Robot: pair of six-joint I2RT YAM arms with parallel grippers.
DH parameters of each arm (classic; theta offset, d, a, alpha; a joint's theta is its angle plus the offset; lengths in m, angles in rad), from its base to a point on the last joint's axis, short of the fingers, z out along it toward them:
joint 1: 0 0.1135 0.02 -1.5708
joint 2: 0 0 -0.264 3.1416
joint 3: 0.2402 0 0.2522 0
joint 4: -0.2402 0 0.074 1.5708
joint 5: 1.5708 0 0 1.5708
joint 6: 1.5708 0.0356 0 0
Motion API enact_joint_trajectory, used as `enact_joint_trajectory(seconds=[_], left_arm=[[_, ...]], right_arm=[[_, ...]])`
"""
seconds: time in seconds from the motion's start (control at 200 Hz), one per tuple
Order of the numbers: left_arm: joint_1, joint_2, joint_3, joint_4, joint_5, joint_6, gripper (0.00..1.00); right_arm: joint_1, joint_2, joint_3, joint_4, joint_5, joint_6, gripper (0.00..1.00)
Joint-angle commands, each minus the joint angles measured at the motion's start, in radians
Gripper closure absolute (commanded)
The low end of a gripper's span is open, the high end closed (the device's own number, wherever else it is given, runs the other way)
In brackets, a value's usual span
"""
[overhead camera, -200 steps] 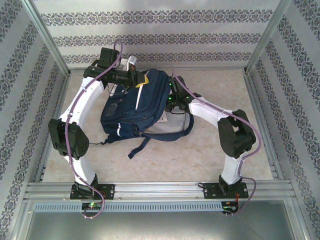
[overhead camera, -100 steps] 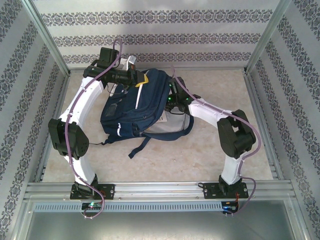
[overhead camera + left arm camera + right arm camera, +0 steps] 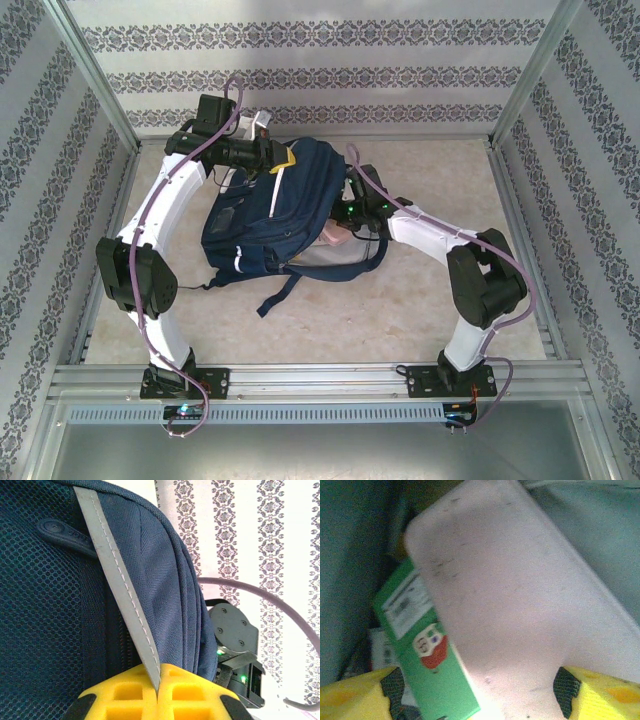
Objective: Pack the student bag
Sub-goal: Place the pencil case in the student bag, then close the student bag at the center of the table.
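Top view, student bag: the student bag (image 3: pixel 270 215), a large navy blue fabric backpack with thin white stripes, lies on its side in the middle of the beige stone-patterned table (image 3: pixel 420 300), between the two arms. Its dark straps trail toward the near edge.
Top view, left gripper: the left gripper (image 3: pixel 282 160) is at the bag's far top edge, its yellow fingers together against the fabric.
Top view, right gripper: the right gripper (image 3: pixel 345 222) reaches into the bag's open side on the right. A bit of pale pink shows just beside it at the mouth.
Top view, surroundings: white walls (image 3: pixel 330 70) with bands of grey ornament stand around the table.
Left wrist view, left gripper: the yellow fingertips meet at the bottom edge of this view, clamped on a grey strip (image 3: pixel 117 575) of stitched webbing that runs diagonally up across the bag.
Left wrist view, bag: navy mesh is on the left, with a dark rubber zip pull (image 3: pixel 62 530) near the top. Smooth navy weave is on the right.
Left wrist view, background: a black part of the other arm (image 3: pixel 235 640), with green lights, is behind the bag.
Right wrist view, right gripper: the jaws stand wide apart and hold nothing. One yellow finger with a black pad sits in each lower corner.
Right wrist view, contents: a pale pink flat case (image 3: pixel 520 590) with rounded corners lies between the fingers, inside the bag. It lies partly over a green printed card (image 3: pixel 415 630) with a white label and a red and white figure. The right pad is over the case's broad face and the left pad is apart from it.
Right wrist view, lining: dim grey-green fabric surrounds both items.
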Motion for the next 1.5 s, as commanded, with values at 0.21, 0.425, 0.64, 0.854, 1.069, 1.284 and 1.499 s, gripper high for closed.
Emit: enact_joint_trajectory(seconds=[0.21, 0.425, 0.64, 0.854, 1.069, 1.284, 1.499], left_arm=[[0.007, -0.078, 0.014, 0.115, 0.085, 0.011, 1.00], [-0.028, -0.047, -0.011, 0.126, 0.043, 0.008, 1.00], [-0.140, 0.043, 0.012, 0.143, -0.038, -0.013, 1.00], [-0.244, 0.181, 0.044, 0.193, -0.112, -0.051, 1.00], [-0.254, 0.311, 0.096, 0.269, -0.169, -0.139, 1.00], [-0.239, 0.411, 0.203, 0.302, -0.221, -0.228, 1.00], [-0.218, 0.466, 0.199, 0.393, -0.223, -0.345, 1.00]], right_arm=[[-0.022, -0.099, -0.077, -0.024, 0.087, -0.081, 0.22], [-0.060, -0.327, -0.195, -0.090, 0.197, -0.045, 0.26], [-0.072, -0.604, -0.337, -0.155, 0.351, -0.093, 0.34], [-0.037, -0.790, -0.379, -0.289, 0.433, -0.140, 0.59], [0.150, -0.804, -0.415, -0.269, 0.375, -0.187, 0.75], [0.392, -0.619, -0.359, -0.269, 0.415, -0.197, 0.71], [0.549, -0.401, -0.268, -0.283, 0.515, -0.113, 0.57]])
